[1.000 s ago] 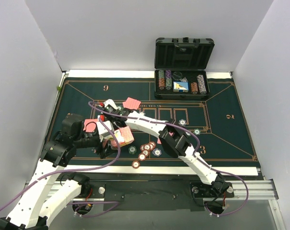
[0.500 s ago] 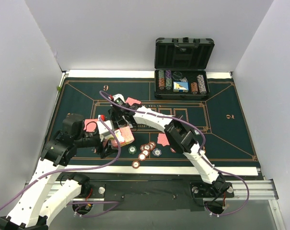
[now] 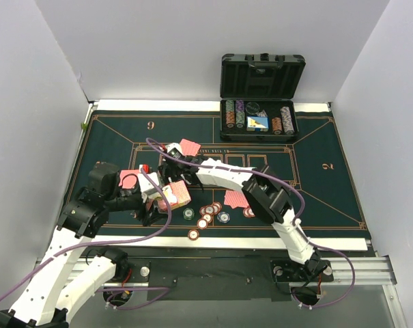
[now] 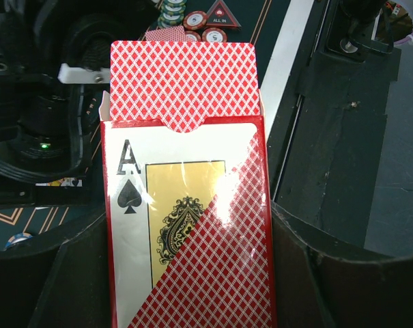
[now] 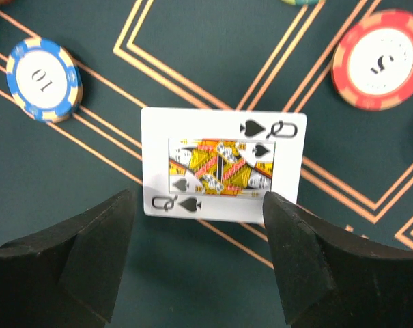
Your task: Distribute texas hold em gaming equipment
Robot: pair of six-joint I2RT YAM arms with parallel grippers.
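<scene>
Red-backed deck (image 4: 186, 225), clamped in my left gripper (image 4: 189, 273); right gripper (image 5: 198, 212) straddles the queen of spades (image 5: 223, 164), grip not discernible; I should leave it flat, clear of the blue chip (image 5: 42, 78).

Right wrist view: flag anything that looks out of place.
The queen of spades sits face up on the felt mat, between the fingers of the open right gripper. The other loose cards in the top view show red backs, so an exposed face looks odd for a deal.
</scene>
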